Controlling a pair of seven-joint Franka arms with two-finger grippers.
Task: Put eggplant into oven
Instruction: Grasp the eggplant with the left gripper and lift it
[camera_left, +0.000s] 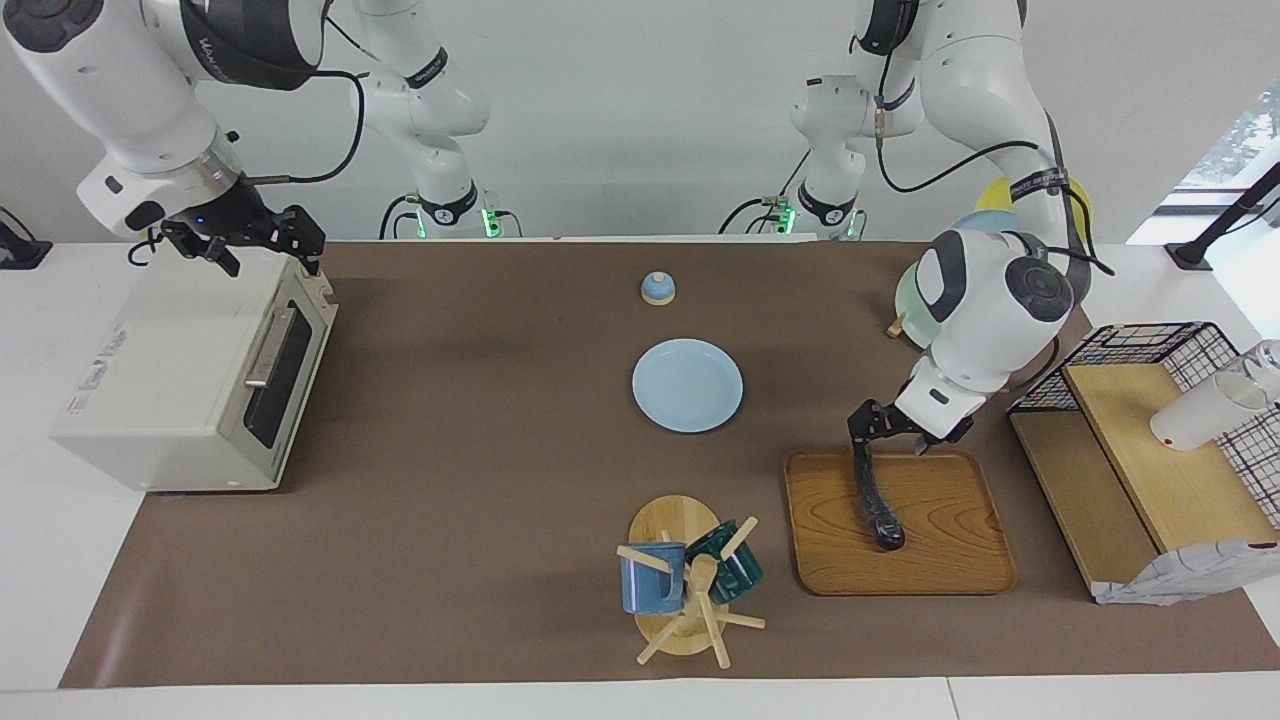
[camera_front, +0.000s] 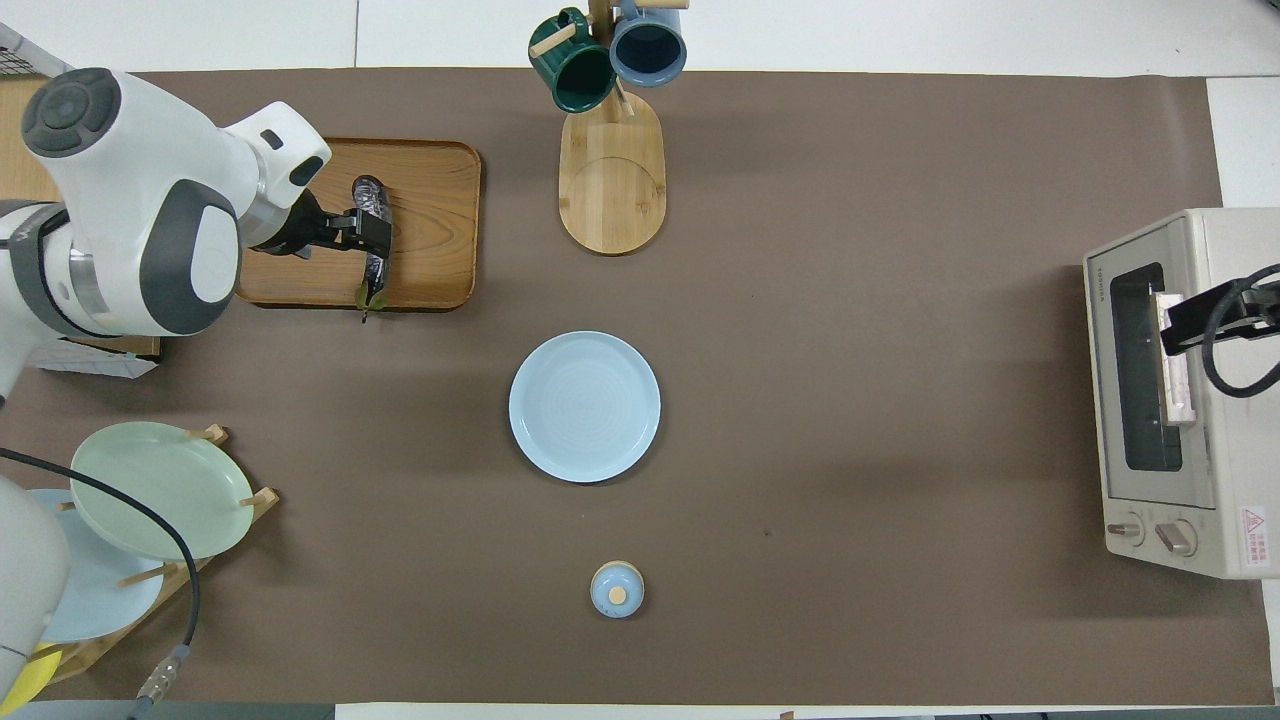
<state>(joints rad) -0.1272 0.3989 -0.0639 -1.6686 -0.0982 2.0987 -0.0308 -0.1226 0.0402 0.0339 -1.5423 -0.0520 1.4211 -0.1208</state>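
The dark purple eggplant (camera_left: 880, 510) (camera_front: 376, 278) lies lengthwise on a wooden tray (camera_left: 950, 540) (camera_front: 430, 200) toward the left arm's end of the table. My left gripper (camera_left: 886, 441) (camera_front: 368, 232) hangs open low over the eggplant's stem half; I cannot tell if it touches. The cream oven (camera_left: 170, 370) (camera_front: 1200, 450) stands at the right arm's end with its glass door shut. My right gripper (camera_left: 268, 256) (camera_front: 1172, 335) waits open just above the oven's top front edge, holding nothing.
A light blue plate (camera_left: 687, 385) and a small blue knobbed lid (camera_left: 657, 288) sit mid-table. A mug tree (camera_left: 690, 585) stands beside the tray. A plate rack (camera_front: 150, 490) and a black wire basket (camera_left: 1150, 345) with wooden shelves flank the left arm.
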